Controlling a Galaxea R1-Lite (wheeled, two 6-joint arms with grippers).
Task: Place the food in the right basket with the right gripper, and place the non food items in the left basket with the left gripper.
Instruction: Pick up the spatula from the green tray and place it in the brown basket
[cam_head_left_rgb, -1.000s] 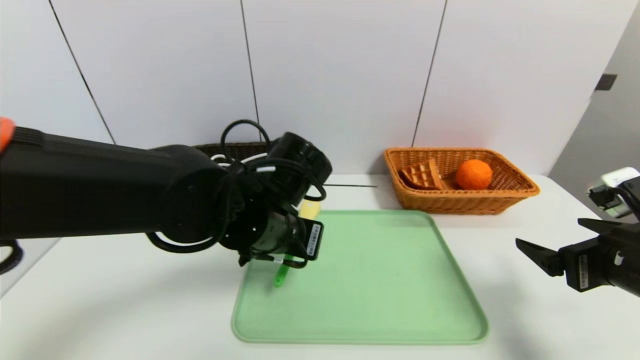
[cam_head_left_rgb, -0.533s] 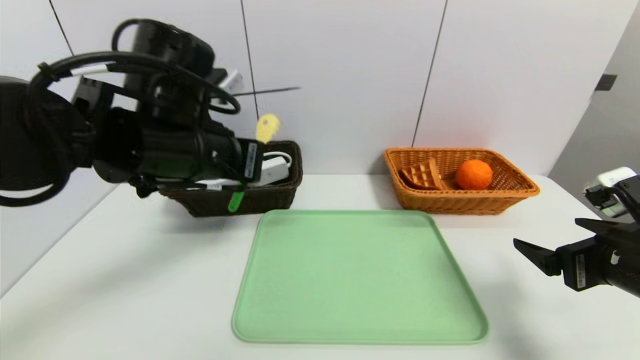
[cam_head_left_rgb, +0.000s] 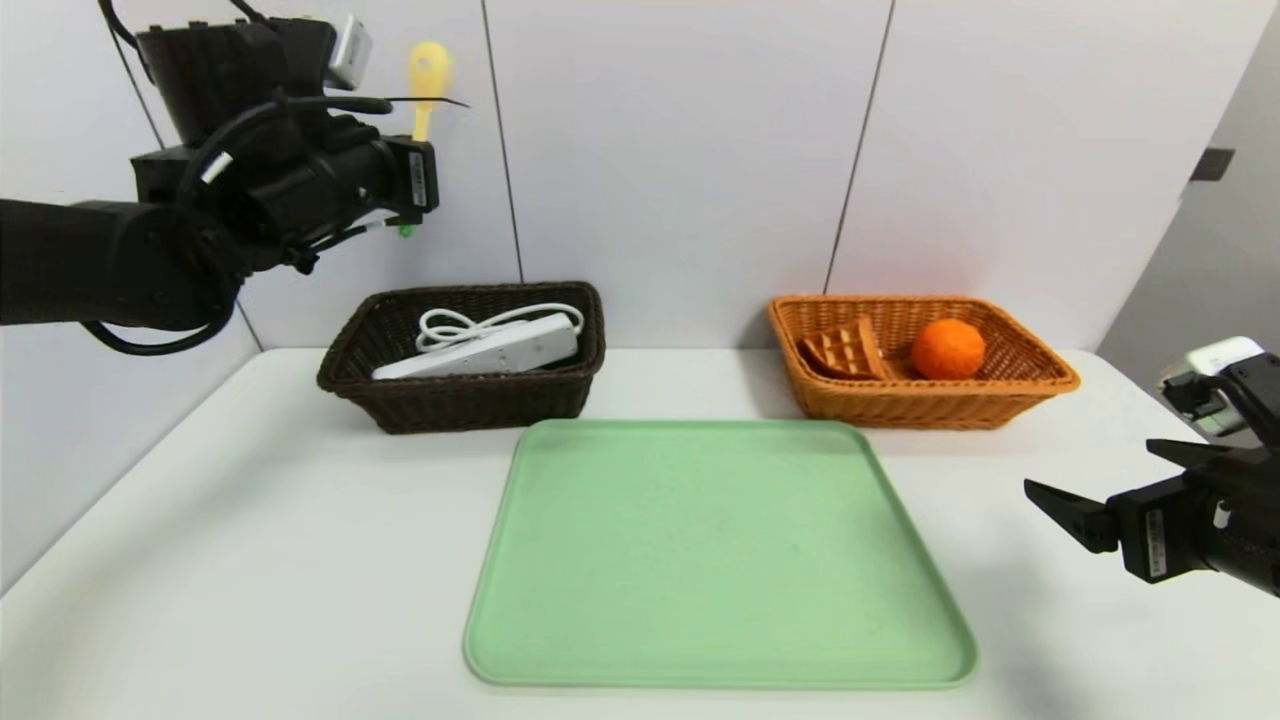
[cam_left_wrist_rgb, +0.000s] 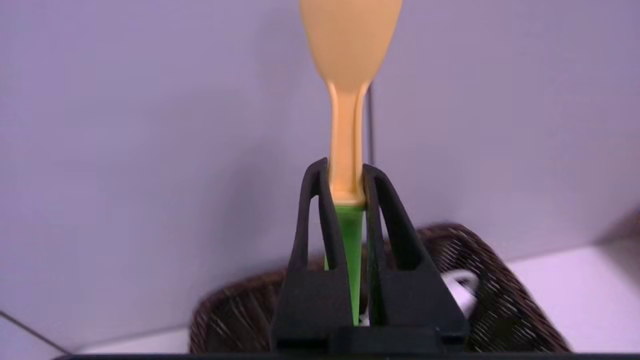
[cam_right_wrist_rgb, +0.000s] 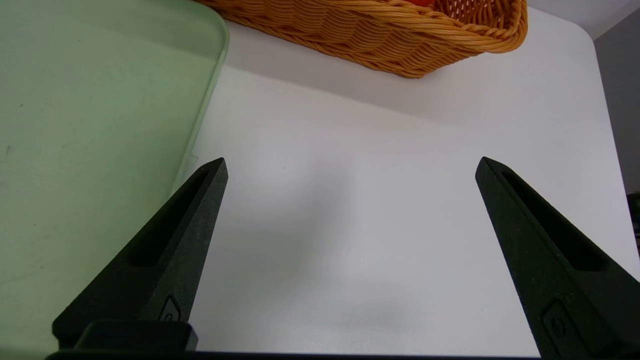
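The left gripper (cam_head_left_rgb: 420, 160) is clamped on a spatula (cam_head_left_rgb: 426, 85) with a yellow blade and green handle, the jaws pinching it where the two colours meet, as the left wrist view confirms (cam_left_wrist_rgb: 346, 195). A second ago this gripper was low over the near-left part of the green tray (cam_head_left_rgb: 720, 640) with the spatula already lifted above the tray; half a second ago it was level with the dark brown basket (cam_head_left_rgb: 462, 400); it now holds the spatula high in front of the wall, above and slightly left of that basket, blade upward. The lift-and-carry phase is therefore nearly complete, and the remaining step appears to be a descent over the basket followed by release. The dark brown basket already contains a white power strip (cam_head_left_rgb: 480, 350) with coiled cord, so the spatula should be lowered clear of that cord. The tray now carries nothing visible, which suggests the spatula is the last item to sort. Further right, the orange wicker basket (cam_head_left_rgb: 1030, 385) holds a waffle (cam_head_left_rgb: 842, 350) and an orange (cam_head_left_rgb: 947, 348), both unchanged. The right gripper (cam_head_left_rgb: 1110, 480) is parked over the white table (cam_head_left_rgb: 250, 560) to the right of the tray, jaws spread wide and empty, in the same position throughout.
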